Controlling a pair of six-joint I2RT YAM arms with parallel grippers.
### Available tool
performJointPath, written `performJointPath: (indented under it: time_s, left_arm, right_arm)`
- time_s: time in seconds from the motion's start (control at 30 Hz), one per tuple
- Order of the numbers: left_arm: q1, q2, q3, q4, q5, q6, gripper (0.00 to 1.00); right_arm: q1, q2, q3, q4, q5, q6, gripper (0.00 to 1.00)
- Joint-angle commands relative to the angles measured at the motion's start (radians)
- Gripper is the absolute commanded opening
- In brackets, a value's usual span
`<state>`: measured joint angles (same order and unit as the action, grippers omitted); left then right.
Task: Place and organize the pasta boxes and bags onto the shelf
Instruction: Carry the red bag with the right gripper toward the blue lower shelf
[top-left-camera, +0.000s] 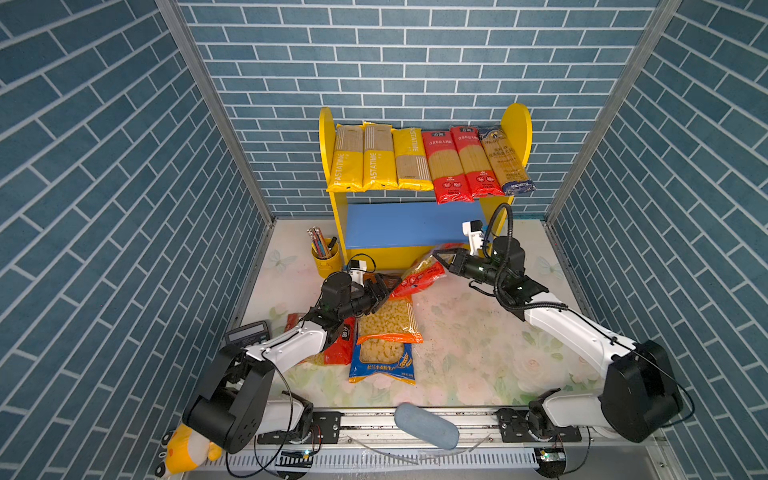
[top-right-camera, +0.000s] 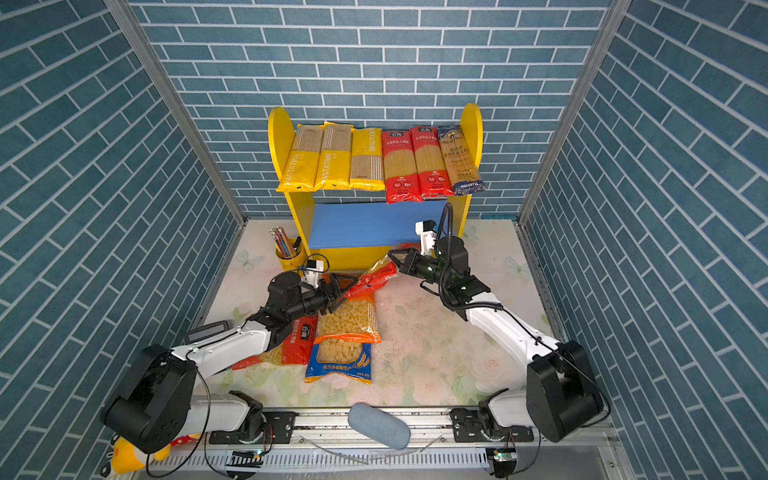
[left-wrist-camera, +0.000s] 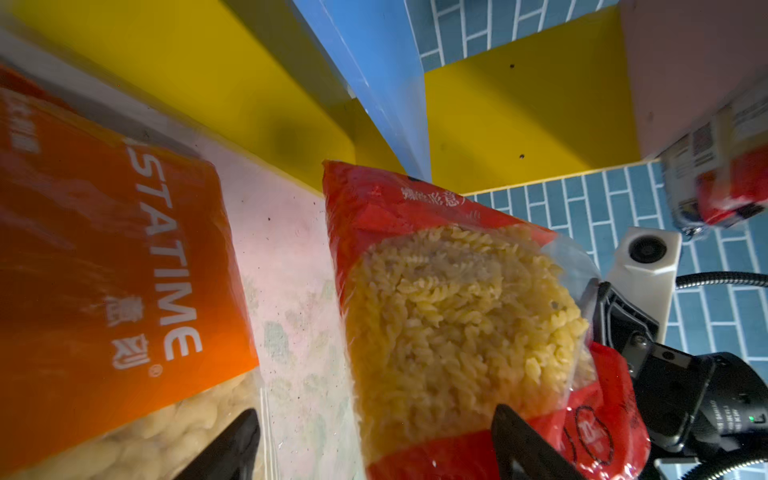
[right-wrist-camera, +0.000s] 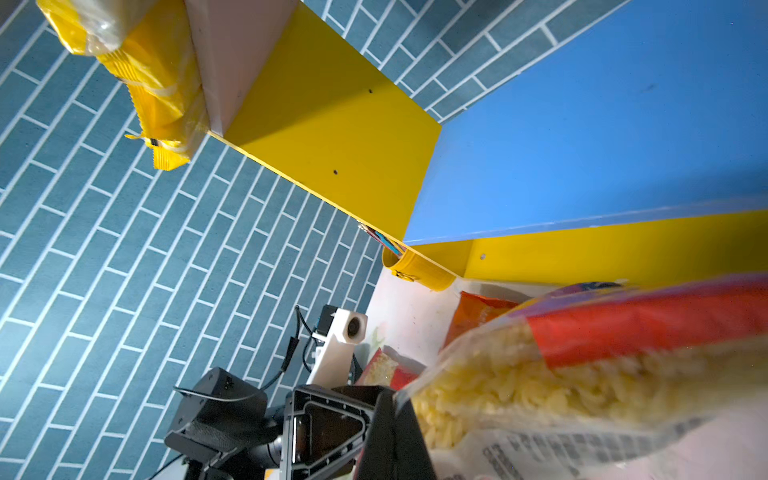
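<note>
Holding the red fusilli bag by its top edge, my right gripper is clamped on the plastic. The bag hangs tilted above the table, just in front of the shelf. My left gripper sits at the bag's low end with its jaws apart, gripping nothing (the left wrist view shows one fingertip by the bag's red end and its twin well off to the side).

I read this as carrying a wide bag to the blue lower board, which is bare. The upper board is already filled with six long packs side by side. Next I'd have the right arm lift and swing the bag in over the blue board, with its sagging end clear of the front edge. The orange macaroni bag and blue bag wait flat on the table.
</note>
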<state>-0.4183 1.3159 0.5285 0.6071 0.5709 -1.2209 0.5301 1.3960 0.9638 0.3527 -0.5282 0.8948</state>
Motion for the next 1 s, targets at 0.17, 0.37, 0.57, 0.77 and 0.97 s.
performJointPath:
  time_s: [0.17, 0.37, 0.57, 0.77, 0.97]
  left_arm:
    - [0.095, 0.02, -0.096, 0.443, -0.01, -0.314, 0.93]
    - [0.098, 0.052, -0.054, 0.489, -0.024, -0.344, 0.92]
    - [0.098, 0.023, -0.048, 0.479, -0.018, -0.334, 0.91]
    - [0.1, 0.027, -0.007, 0.467, -0.039, -0.281, 0.82]
    - [0.1, 0.12, 0.069, 0.413, -0.048, -0.154, 0.77]
  right_arm:
    - [0.093, 0.159, 0.208, 0.397, 0.119, 0.063, 0.0]
    - [0.117, 0.261, 0.344, 0.448, 0.099, 0.07, 0.0]
    - [0.14, 0.298, 0.484, 0.403, 0.037, 0.032, 0.0]
    - [0.158, 0.367, 0.582, 0.414, -0.053, 0.036, 0.0]
    - [0.128, 0.438, 0.558, 0.409, -0.134, 0.033, 0.0]
